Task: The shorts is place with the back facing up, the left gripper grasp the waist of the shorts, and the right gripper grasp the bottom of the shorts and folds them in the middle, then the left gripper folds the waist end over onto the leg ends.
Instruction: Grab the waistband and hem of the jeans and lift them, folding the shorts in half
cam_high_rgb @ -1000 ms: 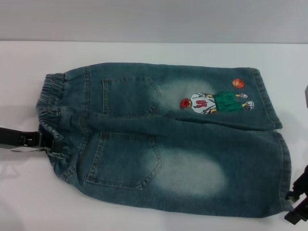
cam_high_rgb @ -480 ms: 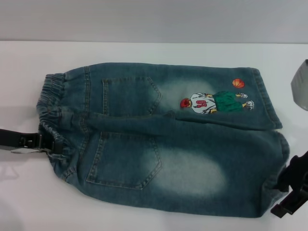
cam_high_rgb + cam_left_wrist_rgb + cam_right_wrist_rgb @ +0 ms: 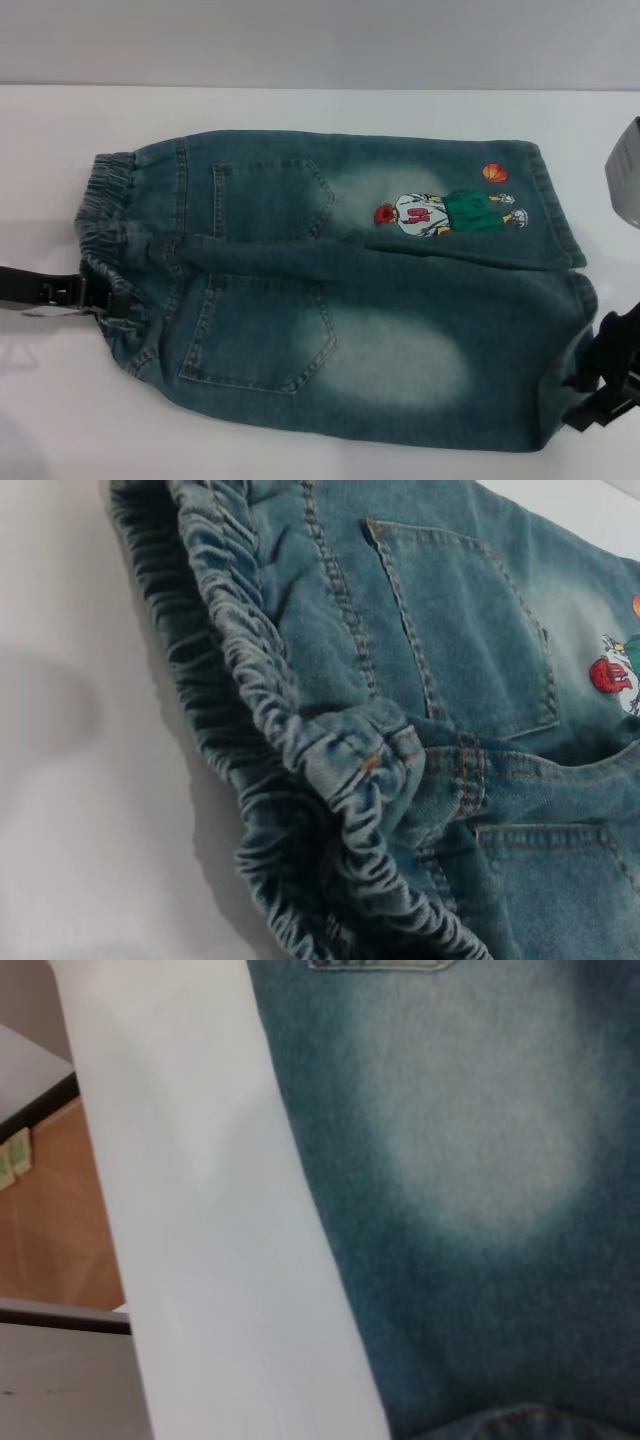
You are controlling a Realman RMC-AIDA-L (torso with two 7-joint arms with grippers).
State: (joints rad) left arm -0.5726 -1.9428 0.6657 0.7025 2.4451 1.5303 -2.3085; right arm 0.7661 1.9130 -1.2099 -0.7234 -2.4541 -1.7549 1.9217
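Note:
The blue denim shorts [image 3: 350, 300] lie flat, back up, on the white table [image 3: 300, 110]. Their gathered waist [image 3: 105, 215] is at the left and the leg hems [image 3: 560, 215] at the right, by the embroidered basketball player [image 3: 450, 212]. My left gripper [image 3: 118, 298] reaches in from the left and is shut on the near part of the waist, which bunches up around it. The left wrist view shows the ruched waistband [image 3: 250, 700] close up. My right gripper [image 3: 600, 385] sits against the near leg's hem at the lower right. Faded denim [image 3: 480, 1160] fills the right part of the right wrist view.
A grey part of the right arm [image 3: 625, 185] shows at the right edge of the head view. The table's near edge [image 3: 200, 1210] runs beside the shorts in the right wrist view, with floor [image 3: 50, 1220] beyond it. A pale wall stands behind the table.
My right gripper has moved up and left onto the near leg's hem, and the hem has bunched inward. The left gripper and the waist have stayed put.

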